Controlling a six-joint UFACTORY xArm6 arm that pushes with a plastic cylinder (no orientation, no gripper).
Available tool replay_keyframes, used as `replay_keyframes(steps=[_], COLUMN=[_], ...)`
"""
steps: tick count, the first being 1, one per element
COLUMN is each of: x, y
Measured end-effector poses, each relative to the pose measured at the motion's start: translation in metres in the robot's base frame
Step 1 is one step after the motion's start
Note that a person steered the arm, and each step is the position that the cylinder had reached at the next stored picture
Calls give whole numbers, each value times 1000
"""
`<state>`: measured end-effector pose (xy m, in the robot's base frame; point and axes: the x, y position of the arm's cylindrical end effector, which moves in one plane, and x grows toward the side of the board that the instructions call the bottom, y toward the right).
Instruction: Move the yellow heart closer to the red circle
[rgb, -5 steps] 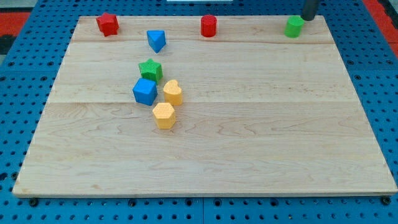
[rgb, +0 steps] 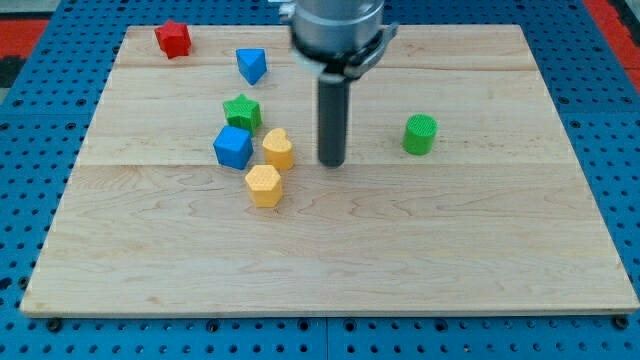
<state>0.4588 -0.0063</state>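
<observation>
The yellow heart (rgb: 278, 149) lies left of the board's middle, between the blue cube (rgb: 232, 147) and my tip (rgb: 332, 163). My tip stands on the board just to the right of the heart, a short gap apart from it. The rod rises from there toward the view's top. The red circle does not show; the arm's body covers the spot at the top middle of the board.
A yellow hexagon (rgb: 264, 185) lies just below the heart. A green star (rgb: 242, 110) sits above the blue cube. A blue triangle (rgb: 251, 65) and a red star (rgb: 173, 38) lie at the top left. A green cylinder (rgb: 421, 134) stands right of my tip.
The arm has come from the top right corner to the board's middle, beside the heart. The green cylinder now lies lower, right of middle. The red circle is now covered.
</observation>
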Motion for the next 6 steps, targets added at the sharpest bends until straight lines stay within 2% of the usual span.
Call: replay_keyframes(steps=[1, 3, 4, 5, 6], x=[4, -61, -73, -100, -122], y=[-39, -50, -70, -53, -62])
